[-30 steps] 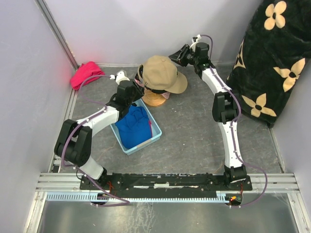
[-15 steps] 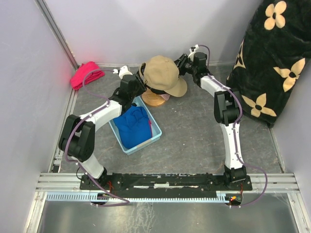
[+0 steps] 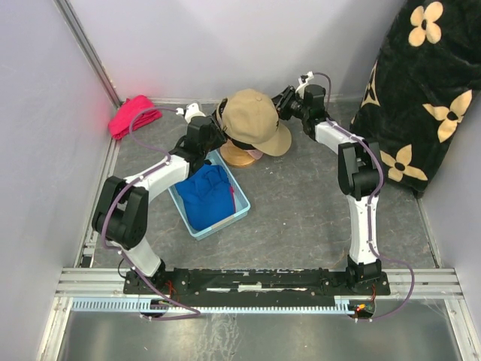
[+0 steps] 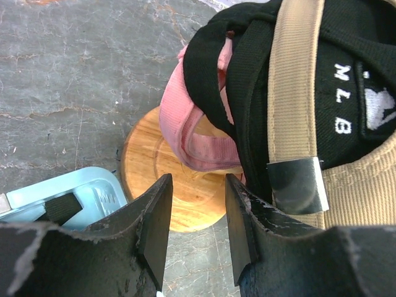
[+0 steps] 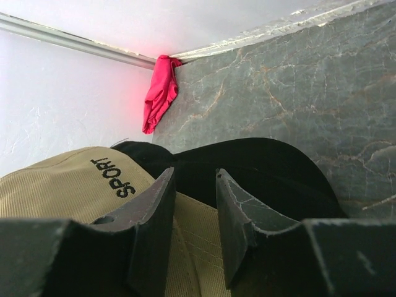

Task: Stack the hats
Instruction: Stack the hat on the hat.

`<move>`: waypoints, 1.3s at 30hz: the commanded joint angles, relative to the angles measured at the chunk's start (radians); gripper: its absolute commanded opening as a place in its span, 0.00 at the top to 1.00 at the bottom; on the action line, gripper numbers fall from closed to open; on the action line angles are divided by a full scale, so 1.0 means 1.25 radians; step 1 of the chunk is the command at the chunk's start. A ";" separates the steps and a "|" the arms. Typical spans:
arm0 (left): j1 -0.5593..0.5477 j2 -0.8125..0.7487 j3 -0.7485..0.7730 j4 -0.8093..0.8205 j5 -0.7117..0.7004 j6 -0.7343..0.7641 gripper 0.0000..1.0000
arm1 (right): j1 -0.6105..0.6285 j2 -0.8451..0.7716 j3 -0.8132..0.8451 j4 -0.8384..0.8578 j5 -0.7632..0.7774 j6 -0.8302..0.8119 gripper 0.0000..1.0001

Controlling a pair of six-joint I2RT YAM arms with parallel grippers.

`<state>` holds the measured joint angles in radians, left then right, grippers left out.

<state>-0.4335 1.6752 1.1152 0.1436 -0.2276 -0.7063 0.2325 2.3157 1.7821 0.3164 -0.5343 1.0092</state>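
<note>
On a grey marbled table (image 3: 301,203) walled in pale panels, the hats sit piled at upper centre, where a tan cap (image 3: 252,116) tops black and pink ones on a wooden stand (image 3: 239,156). The left gripper (image 4: 198,204) and right gripper (image 5: 195,185) flank it, jaws apart and gripping nothing. With this cap apparently placed, the blue cap (image 3: 207,192) in the bin (image 3: 225,222) likely comes next.

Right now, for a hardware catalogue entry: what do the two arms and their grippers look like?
The left arm and right arm match: white link shells, black joint housings, a purple cable running along each. The left gripper and right gripper carry dark, blocky fingers with scuffed, chipped edges.
</note>
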 commanded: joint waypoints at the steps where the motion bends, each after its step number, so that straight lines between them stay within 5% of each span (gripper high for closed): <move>1: -0.009 0.015 0.028 0.020 0.033 0.018 0.53 | 0.016 -0.101 -0.061 0.081 -0.037 -0.003 0.59; 21: 0.001 -0.006 0.018 -0.027 0.015 0.029 0.52 | -0.002 -0.232 -0.220 0.085 0.077 -0.045 0.56; 39: 0.006 -0.143 -0.021 -0.109 -0.009 0.031 0.36 | -0.025 -0.442 -0.329 0.011 0.191 -0.133 0.41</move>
<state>-0.4221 1.6020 1.1065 0.0010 -0.2138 -0.7044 0.1951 1.9018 1.4197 0.3496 -0.3389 0.9241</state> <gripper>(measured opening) 0.624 0.583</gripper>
